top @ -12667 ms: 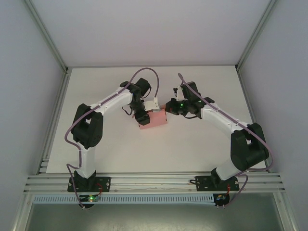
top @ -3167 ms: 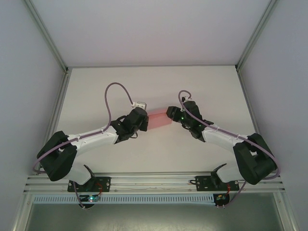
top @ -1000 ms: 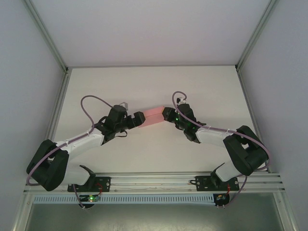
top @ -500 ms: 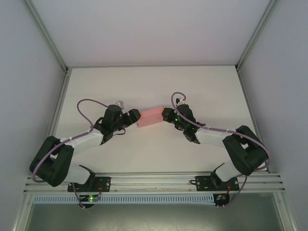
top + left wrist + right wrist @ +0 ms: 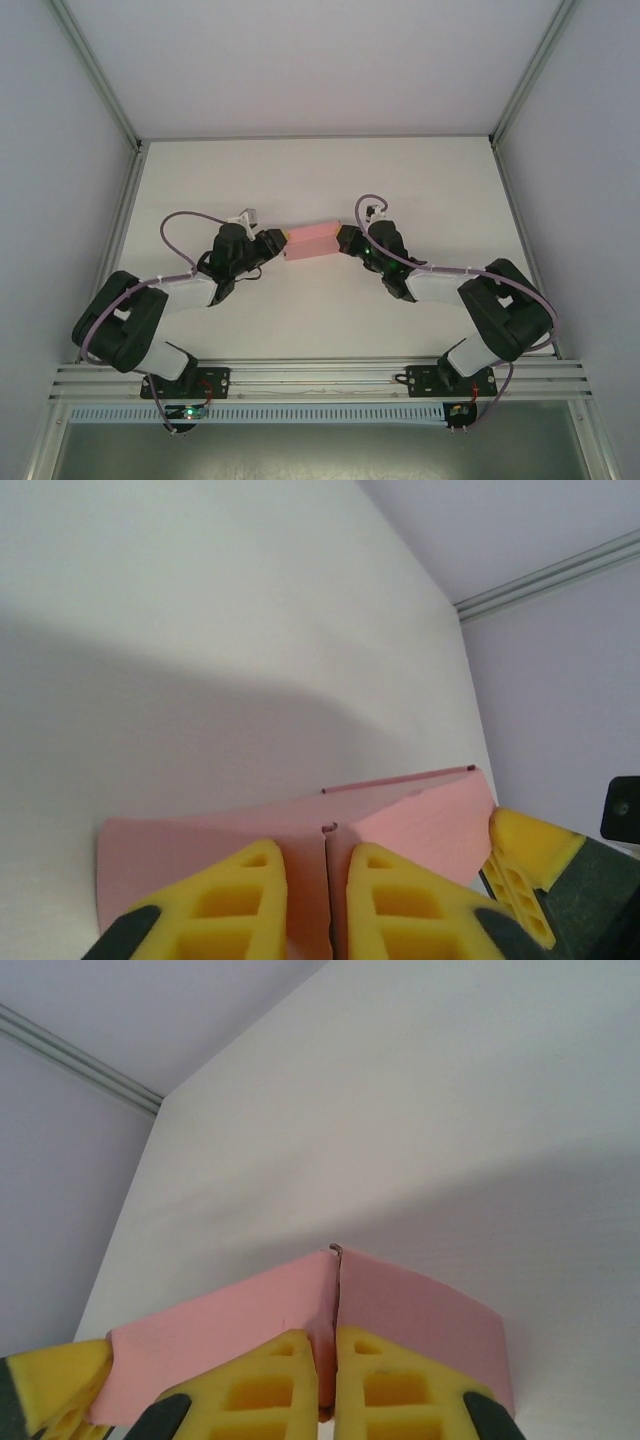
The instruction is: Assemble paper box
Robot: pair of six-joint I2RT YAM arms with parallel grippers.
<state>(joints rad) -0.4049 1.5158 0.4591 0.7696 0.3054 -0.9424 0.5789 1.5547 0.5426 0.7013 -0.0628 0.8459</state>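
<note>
Reaching inward over the white table [image 5: 420, 180] from opposite sides, the left arm [image 5: 170, 290] and right arm [image 5: 450, 285] meet near the middle of the surface; between them is the pink paper box [image 5: 312, 241], a small closed rectangular shape with its long side running left to right; whether it rests on the table or hangs just above it I cannot tell. The left gripper [image 5: 279, 241] is clamped on the box's left end and the right gripper [image 5: 343, 240] on its right end; in each wrist view the yellow fingers [image 5: 225, 895] stand almost together, with a thin pink card edge pinched between them.
</note>
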